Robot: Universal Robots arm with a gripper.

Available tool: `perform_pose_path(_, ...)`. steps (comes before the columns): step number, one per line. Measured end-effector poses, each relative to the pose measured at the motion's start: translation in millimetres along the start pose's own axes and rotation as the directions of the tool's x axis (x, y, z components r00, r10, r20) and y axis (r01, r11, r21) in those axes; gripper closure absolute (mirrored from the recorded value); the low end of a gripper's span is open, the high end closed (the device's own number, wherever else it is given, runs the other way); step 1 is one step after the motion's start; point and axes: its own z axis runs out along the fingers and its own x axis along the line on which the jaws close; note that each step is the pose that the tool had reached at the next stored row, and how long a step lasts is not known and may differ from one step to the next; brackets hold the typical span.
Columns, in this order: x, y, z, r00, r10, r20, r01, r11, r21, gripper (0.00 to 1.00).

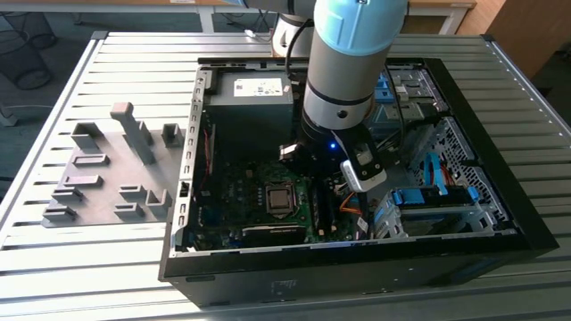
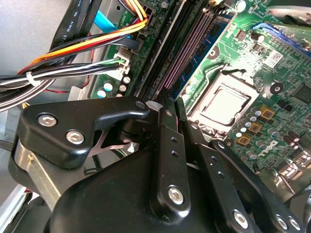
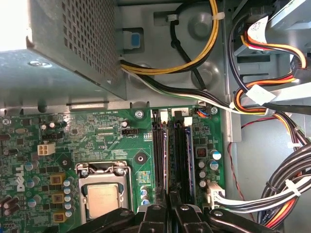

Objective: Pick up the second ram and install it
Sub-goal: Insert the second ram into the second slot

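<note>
- open computer case sits on the slatted table; arm reaches down inside
- green motherboard with its processor socket
- gripper fingers look pinched together right over the memory slots; honestly can't tell whether the second ram is between them or already seated

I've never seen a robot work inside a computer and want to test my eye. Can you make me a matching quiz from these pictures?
Things:
1. gripper
2. holder blocks
3. socket
4. yellow cable

Places:
A. silver square on the green board
B. on the table, outside the case
C. lined up with the memory slots
D. curves beside the perforated box

Pairs: 1-C, 2-B, 3-A, 4-D
</note>
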Motion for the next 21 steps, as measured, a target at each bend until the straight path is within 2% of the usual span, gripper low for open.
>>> perform_pose_path(5, 0.0, 0.0, -0.4, 1.0, -0.001, 0.0, 0.001, 1.0, -0.0001, 0.86)
perform_pose_path(9, 0.1, 0.0, -6.2, 1.0, -0.001, -0.0002, 0.001, 1.0, 0.0001, 0.86)
perform_pose_path(11, 0.1, 0.1, -6.1, 1.0, -0.007, -0.0003, 0.007, 1.0, -0.0002, 0.86)
perform_pose_path(15, 0.1, 0.0, -4.8, 0.9984, -0.057, -0.0008, 0.057, 0.9984, -0.0012, 0.86)
perform_pose_path(21, 0.0, 0.0, -1.5, 0.9978, -0.066, -0.001, 0.066, 0.9978, -0.0059, 0.86)
